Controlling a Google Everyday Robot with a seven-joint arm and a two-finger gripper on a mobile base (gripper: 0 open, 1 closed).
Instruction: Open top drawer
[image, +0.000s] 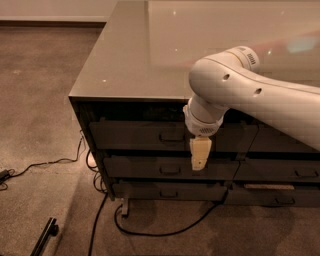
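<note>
Where the hand (199, 162) is hanging: just right of the handle (171, 136), pointing down.
Hand grip: cannot tell.
Top drawer (130, 135): sitting shut under the table (130, 65) top, left stack.

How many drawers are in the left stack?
3: the top drawer, the middle drawer below it, the bottom drawer lowest. The gripper hangs in front of the top two; none looks hidden.

The white arm (270, 102) comes in from the right, bends sharply at its rounded joint, and holds the cream end effector (200, 153) pointing straight down below the wrist.
</note>
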